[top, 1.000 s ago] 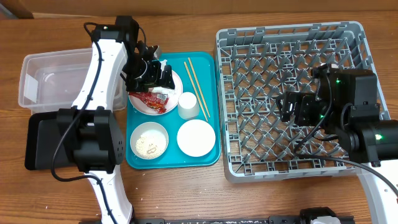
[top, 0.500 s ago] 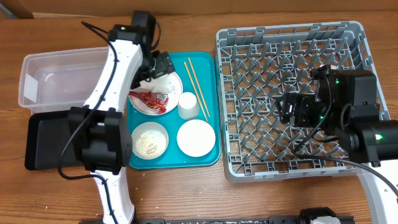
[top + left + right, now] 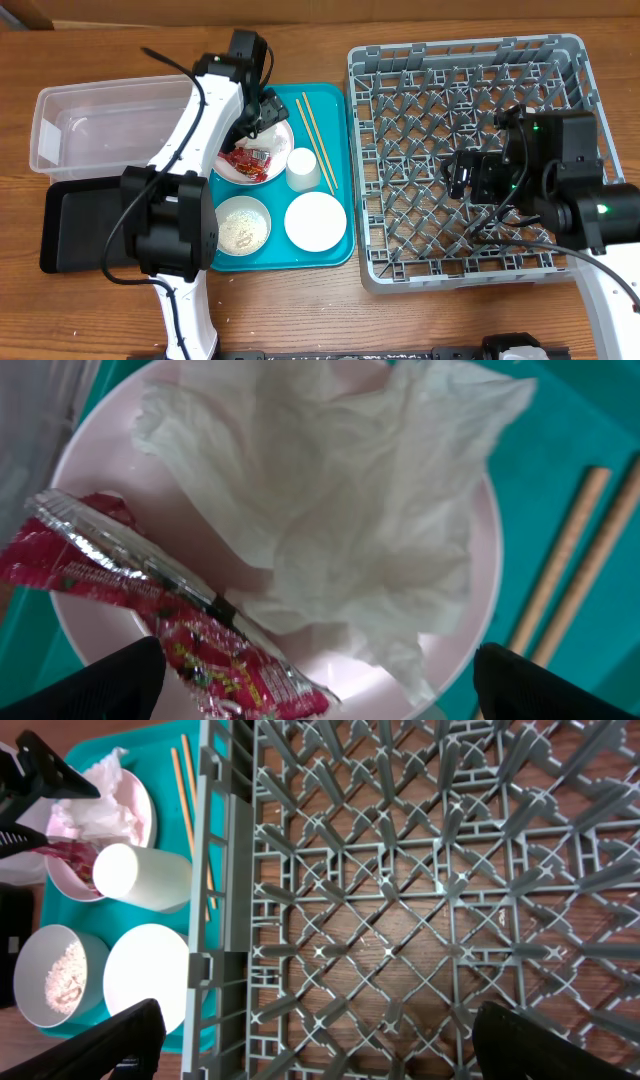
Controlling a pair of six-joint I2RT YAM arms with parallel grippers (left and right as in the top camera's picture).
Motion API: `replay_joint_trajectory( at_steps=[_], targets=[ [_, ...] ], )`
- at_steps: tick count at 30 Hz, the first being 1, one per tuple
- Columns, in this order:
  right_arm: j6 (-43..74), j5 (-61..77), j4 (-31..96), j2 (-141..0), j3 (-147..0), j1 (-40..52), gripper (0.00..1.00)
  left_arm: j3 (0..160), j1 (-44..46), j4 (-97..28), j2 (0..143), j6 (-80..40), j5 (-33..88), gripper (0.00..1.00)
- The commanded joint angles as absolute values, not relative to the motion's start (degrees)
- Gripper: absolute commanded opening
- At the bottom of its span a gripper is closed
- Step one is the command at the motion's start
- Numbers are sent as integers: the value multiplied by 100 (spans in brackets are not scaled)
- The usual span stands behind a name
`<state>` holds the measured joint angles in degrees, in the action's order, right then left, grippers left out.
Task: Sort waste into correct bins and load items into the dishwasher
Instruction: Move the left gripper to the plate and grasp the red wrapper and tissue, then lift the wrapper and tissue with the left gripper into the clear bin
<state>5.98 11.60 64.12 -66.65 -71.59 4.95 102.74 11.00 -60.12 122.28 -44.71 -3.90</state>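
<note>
Along the near side of the table (image 3: 300,310), the black tray (image 3: 70,230) lies at the left, partly under the left arm. Just beside it is the teal tray (image 3: 330,100), whose near end carries the grey bowl (image 3: 220,218) with loose rice (image 3: 240,232) in it and, to that bowl's right, the white bowl (image 3: 315,221). Farther in on the teal tray sits the cup (image 3: 303,168), then the plate (image 3: 95,490), which holds the red-and-silver wrapper (image 3: 170,625) and the crumpled napkin (image 3: 340,500), the napkin touching the wrapper. The left gripper (image 3: 318,660) hovers right above this plate, jaws spread as wide as they go and with nothing between them. The two chopsticks (image 3: 315,140) lie side by side on the teal tray to the right of the plate, reaching toward its far end. On the right, the dish rack (image 3: 420,120) has no dishes in it; the right gripper (image 3: 315,1015) hangs over its grid floor, jaws fully apart and gripping nothing. At the far left, the clear tub (image 3: 90,125) sits beyond the black tray.
</note>
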Motion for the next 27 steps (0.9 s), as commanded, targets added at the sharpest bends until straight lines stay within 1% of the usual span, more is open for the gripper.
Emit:
replay_joint_trajectory(
  at_steps=[1,8,11,13,15,17,18,19,20,27],
  targets=[
    [596,1170,6423,-6812,-7308,484,100,9789,1050,-5607,12261,-4652,-517,100],
    [596,1170,6508,-7008,-7308,484,100,9131,1050,-4698,12335,-4630,-489,100],
    [596,1170,6510,-7022,-7308,484,100,9052,1052,-4602,12543,-4628,-443,96],
    [596,1173,6510,-7022,-7308,484,100,9052,1052,-4604,12702,-4600,-379,87],
    [596,1173,6512,-7022,-7308,484,100,9052,1052,-4609,12849,-4499,-272,67],
    [596,1173,6519,-7022,-7308,484,100,9052,1050,-4654,12945,-4497,-244,31],
    [596,1173,6525,-7022,-7308,484,100,9052,1052,-4685,12973,-4477,-248,16],
    [596,1173,6530,-7022,-7308,484,100,9052,1052,-4713,12975,-4423,-248,6],
    [596,1173,6532,-7022,-7308,484,100,9054,1052,-4720,12973,-4346,-248,4],
    [598,1219,6532,-7022,-7308,484,100,9437,1052,-5050,12945,-3830,-139,4]
  ],
)
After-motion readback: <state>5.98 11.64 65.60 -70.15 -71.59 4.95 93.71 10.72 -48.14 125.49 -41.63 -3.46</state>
